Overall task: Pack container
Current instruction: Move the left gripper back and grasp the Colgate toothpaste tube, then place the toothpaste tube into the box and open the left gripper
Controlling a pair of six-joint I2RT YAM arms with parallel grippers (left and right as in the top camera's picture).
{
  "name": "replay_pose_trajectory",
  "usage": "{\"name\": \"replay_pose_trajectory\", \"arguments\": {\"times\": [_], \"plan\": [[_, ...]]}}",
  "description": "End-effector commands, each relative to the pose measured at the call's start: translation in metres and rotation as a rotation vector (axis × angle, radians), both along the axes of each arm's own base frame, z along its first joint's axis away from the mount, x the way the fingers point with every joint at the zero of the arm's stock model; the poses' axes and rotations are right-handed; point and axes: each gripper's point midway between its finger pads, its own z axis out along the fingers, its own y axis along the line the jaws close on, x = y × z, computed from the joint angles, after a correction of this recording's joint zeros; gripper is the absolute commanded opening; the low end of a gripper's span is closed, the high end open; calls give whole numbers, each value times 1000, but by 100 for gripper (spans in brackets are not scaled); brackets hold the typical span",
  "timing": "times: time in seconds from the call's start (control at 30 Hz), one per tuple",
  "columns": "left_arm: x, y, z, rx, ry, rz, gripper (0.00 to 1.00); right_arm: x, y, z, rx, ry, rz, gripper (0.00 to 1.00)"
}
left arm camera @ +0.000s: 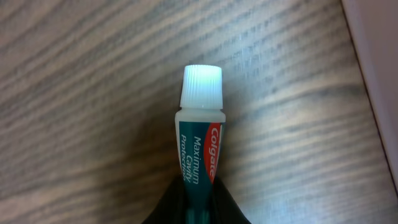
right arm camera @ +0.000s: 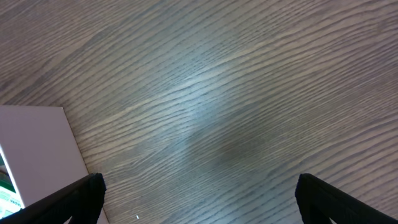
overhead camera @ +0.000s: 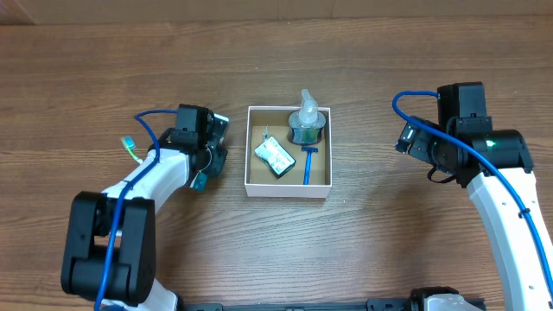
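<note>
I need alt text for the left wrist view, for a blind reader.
A small Colgate toothpaste tube with a white cap points up the frame, its lower end gripped between the dark jaws of the left gripper. Behind it is the wood-grain table; the pale wall of the container crosses the right edge.

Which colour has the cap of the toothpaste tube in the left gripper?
White. The cap shows best in the left wrist view.

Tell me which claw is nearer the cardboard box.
Left. The left claw, shut on a toothpaste tube, sits just left of the box; the right claw, open, hangs farther off beyond the opposite wall.
</note>
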Motion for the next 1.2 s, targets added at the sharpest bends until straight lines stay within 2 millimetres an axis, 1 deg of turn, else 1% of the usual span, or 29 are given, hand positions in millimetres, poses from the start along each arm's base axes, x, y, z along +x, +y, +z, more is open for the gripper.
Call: {"name": "replay_pose_trajectory", "arguments": {"times": [0.0, 0.07, 0.13, 0.17, 0.2, 0.3, 0.33, 0.43, 0.53, 0.57, 0.77, 0.83, 0.93, 1.03, 1.1, 1.17], "plan": [[21, -3, 63, -50, -132, 66, 12, 5, -1, 11, -2, -37, -8, 100], [22, -4, 101, -127, -171, 182, 16, 5, -1, 11, -2, -37, -8, 100], [19, -11, 126, -222, -182, 249, 17, 5, -1, 11, -2, -37, -8, 100], [17, -18, 137, -284, -180, 267, 17, 5, -1, 11, -2, -37, -8, 100], [12, -31, 156, -390, -174, 278, 17, 5, -1, 11, -2, -37, -8, 100], [0, -63, 194, -633, -140, 280, 13, 5, -1, 11, -2, -37, -8, 100], [-5, -72, 204, -691, -126, 278, 12, 5, -1, 11, -2, -37, -8, 100], [-16, -93, 216, -760, -98, 273, 12, 5, -1, 11, -2, -37, -8, 100], [-27, -122, 221, -773, -85, 201, 11, 5, -1, 11, -2, -37, -8, 100], [-31, -131, 220, -763, -84, 204, 11, 5, -1, 11, -2, -38, -8, 100], [-36, -157, 215, -657, -180, 246, 13, 5, -1, 11, -2, -37, -8, 100], [-38, -168, 210, -620, -206, 263, 14, 5, -1, 11, -2, -37, -8, 100], [-35, -181, 202, -600, -219, 251, 15, 5, -1, 11, -2, -37, -8, 100], [-27, -193, 190, -601, -216, 241, 16, 5, -1, 11, -2, -37, -8, 100], [-20, -194, 178, -579, -214, 253, 17, 5, -1, 11, -2, -37, -8, 100], [-12, -189, 164, -532, -231, 287, 19, 5, -1, 11, -2, -37, -8, 100]]}}
